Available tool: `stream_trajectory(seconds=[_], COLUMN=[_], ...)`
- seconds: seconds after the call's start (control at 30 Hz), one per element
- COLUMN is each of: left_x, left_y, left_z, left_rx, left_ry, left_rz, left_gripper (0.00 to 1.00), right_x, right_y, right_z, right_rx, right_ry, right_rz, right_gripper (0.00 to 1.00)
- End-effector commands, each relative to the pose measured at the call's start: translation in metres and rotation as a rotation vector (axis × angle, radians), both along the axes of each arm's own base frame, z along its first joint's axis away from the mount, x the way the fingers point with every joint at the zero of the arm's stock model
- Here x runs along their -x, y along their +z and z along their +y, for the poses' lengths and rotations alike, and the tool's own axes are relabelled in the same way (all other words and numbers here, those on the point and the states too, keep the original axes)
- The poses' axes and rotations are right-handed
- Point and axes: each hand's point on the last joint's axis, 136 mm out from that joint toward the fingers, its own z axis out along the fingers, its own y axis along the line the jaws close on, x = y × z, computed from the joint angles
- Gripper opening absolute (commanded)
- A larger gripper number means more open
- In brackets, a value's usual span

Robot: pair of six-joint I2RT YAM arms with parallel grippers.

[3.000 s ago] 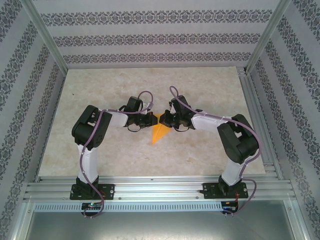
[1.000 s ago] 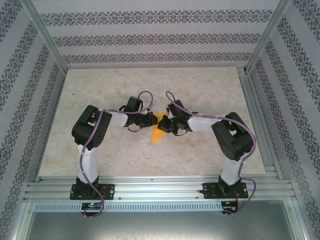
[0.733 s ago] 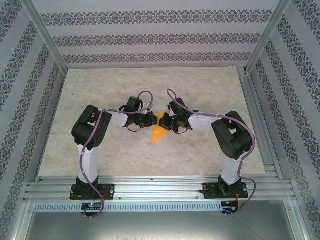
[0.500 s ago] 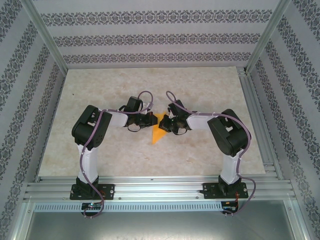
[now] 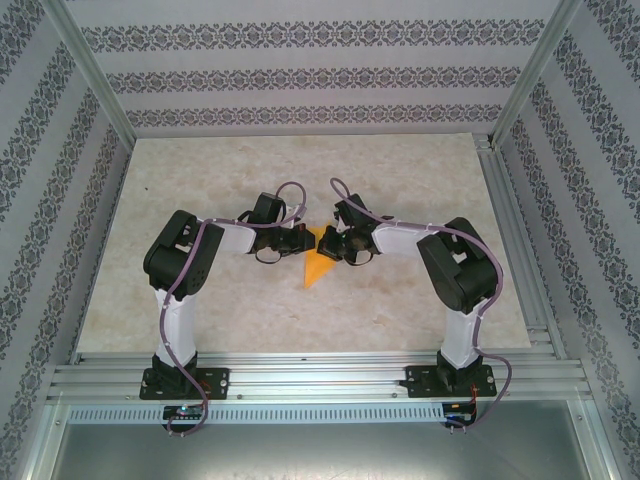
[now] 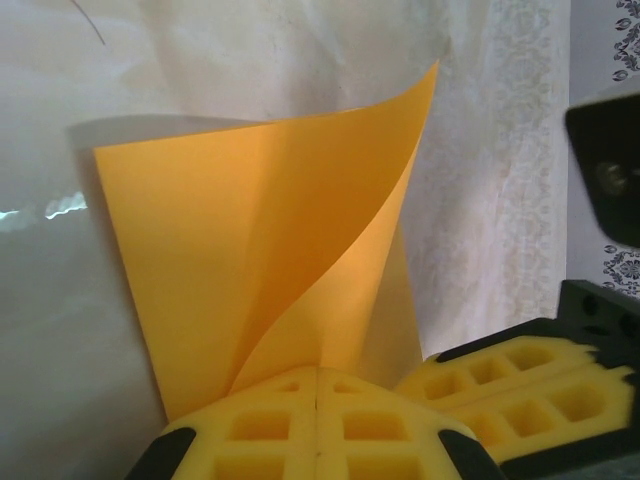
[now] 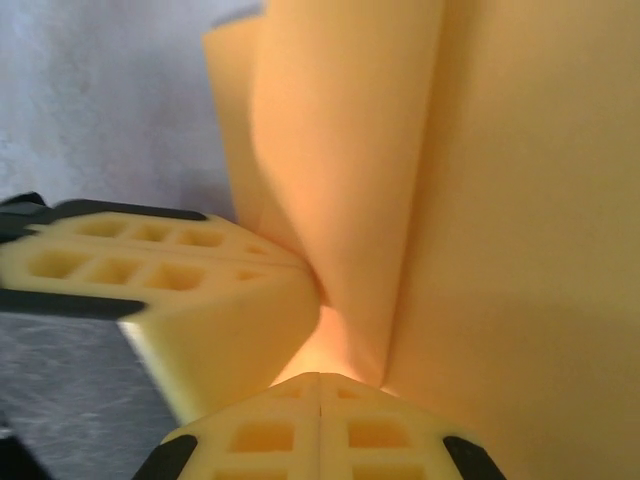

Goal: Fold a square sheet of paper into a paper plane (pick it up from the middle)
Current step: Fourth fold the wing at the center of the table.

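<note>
Sheet of paper: we logged the orange-yellow sheet of paper [image 5: 318,268], partly folded, at mid-table between the two grippers, its pointed end toward the arm bases.
Left gripper: the left gripper [image 5: 302,243] sat at the sheet's left side. Its yellow foam pads [image 6: 260,430] were pressed together with the paper running in at their tips, so we entered it as clamped on the sheet.
Right gripper: the right gripper [image 5: 329,245] sat opposite, at the sheet's right side. Its pads [image 7: 260,435] likewise met on the paper's fold, so we entered it as shut empty and pressing on the sheet.
From above: we got the flat triangular outline and both arms bent inward.
From the left wrist: we got the relief, one flap curling upward over a lower layer, with the other gripper's pads just beside at lower right.
From the right wrist: we got a sharp upright crease, with the left gripper's pads touching the paper at left.
Table: the table [image 5: 200,180] was pale and mottled.
</note>
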Motion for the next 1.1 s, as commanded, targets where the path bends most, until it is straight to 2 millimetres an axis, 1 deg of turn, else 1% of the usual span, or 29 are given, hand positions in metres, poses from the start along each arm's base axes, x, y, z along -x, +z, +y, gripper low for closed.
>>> stream_trajectory(seconds=[0.0,0.1,0.23,0.47,0.63,0.7,0.77,0.93,1.0,1.07], left_x=[0.007,0.008,0.007,0.008,0.008,0.008,0.008,0.009,0.010,0.009], left_y=[-0.034,-0.033,-0.033,-0.034,-0.034,-0.035,-0.036,-0.036,-0.037,-0.036], left_z=[0.011,0.011,0.011,0.011,0.011,0.011,0.011,0.011,0.011,0.012], left_rx=[-0.086,-0.085,-0.085,-0.086,-0.087,-0.088,-0.090,-0.091,-0.092,-0.091], left_ry=[0.030,0.028,0.029,0.029,0.030,0.029,0.027,0.024,0.024,0.025], left_rz=[0.059,0.059,0.059,0.061,0.064,0.063,0.066,0.068,0.069,0.068], left_gripper=[0.03,0.03,0.02,0.03,0.03,0.02,0.03,0.02,0.03,0.03], right_x=[-0.022,-0.029,-0.033,-0.024,-0.017,-0.015,-0.018,-0.038,-0.046,-0.052], right_y=[0.024,0.023,0.019,-0.011,-0.034,-0.038,-0.033,0.018,0.032,0.039], right_z=[-0.004,-0.003,-0.003,-0.009,-0.018,-0.022,-0.023,-0.011,-0.008,-0.008], right_rx=[0.003,0.001,0.016,0.053,0.097,0.119,0.118,0.038,0.015,0.009], right_ry=[-0.013,-0.020,-0.022,-0.023,-0.031,-0.031,-0.032,-0.025,-0.019,-0.019], right_rz=[-0.080,-0.085,-0.081,-0.023,0.016,0.025,0.019,-0.079,-0.105,-0.122], right_gripper=[0.04,0.04,0.04,0.04,0.04,0.03,0.03,0.04,0.05,0.05])
